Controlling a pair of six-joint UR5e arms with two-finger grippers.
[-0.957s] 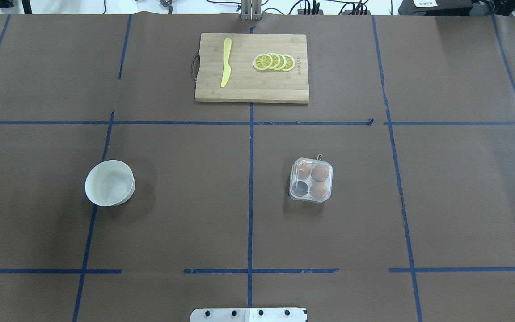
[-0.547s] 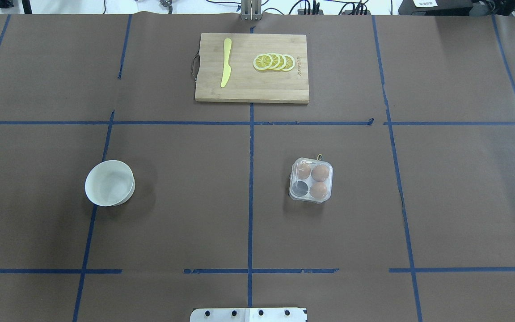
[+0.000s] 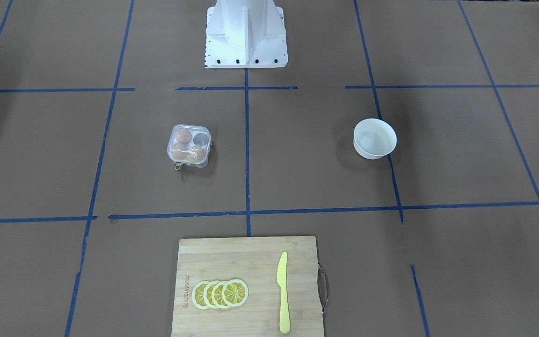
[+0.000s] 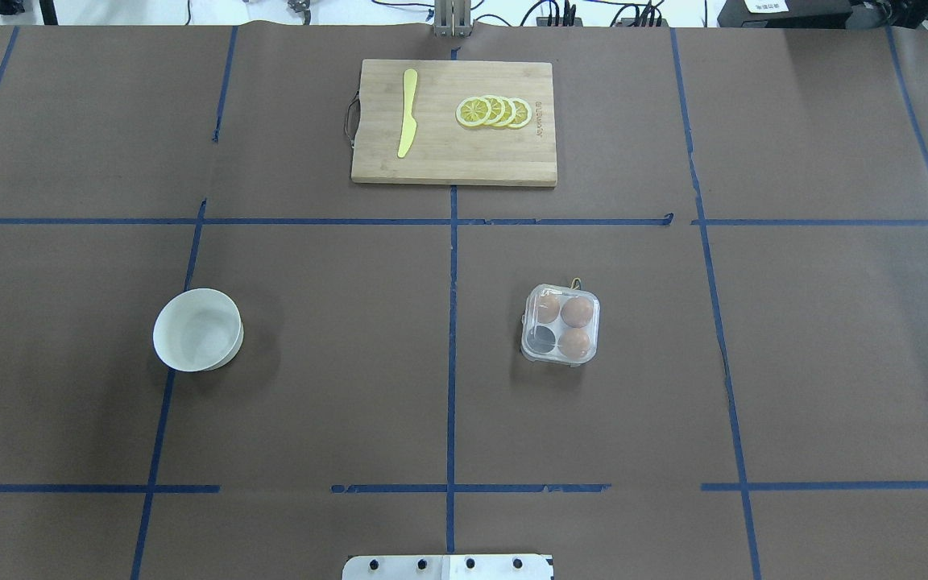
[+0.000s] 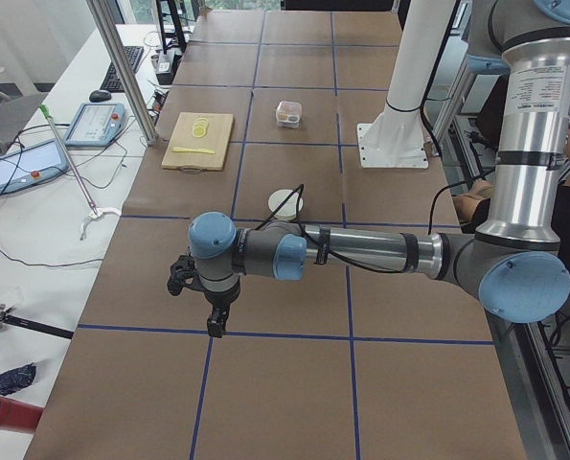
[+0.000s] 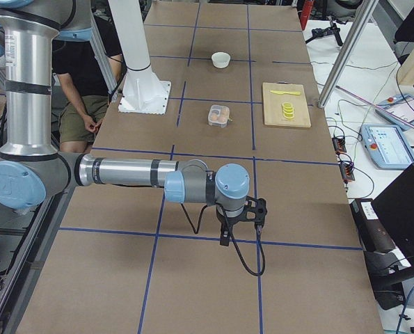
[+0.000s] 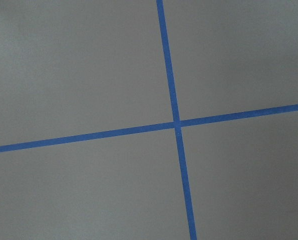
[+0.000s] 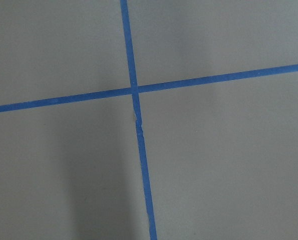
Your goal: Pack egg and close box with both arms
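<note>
The clear plastic box (image 4: 561,324) sits right of the table's middle, its lid down over the cells as far as I can see, yellow string at its far edge. Three orange-brown eggs lie in it, one (image 4: 577,312) at the back right; the front-left cell is empty. The box also shows in the front view (image 3: 188,146). My left gripper (image 5: 214,324) and right gripper (image 6: 225,238) hang over bare table far from the box, seen only in the side views; I cannot tell whether they are open or shut. Both wrist views show only brown paper and blue tape.
A round white bowl (image 4: 198,330) stands at the left. A wooden cutting board (image 4: 453,161) lies at the far middle with a yellow knife (image 4: 408,113) and lemon slices (image 4: 495,111). The white pedestal base (image 3: 246,32) is at my edge.
</note>
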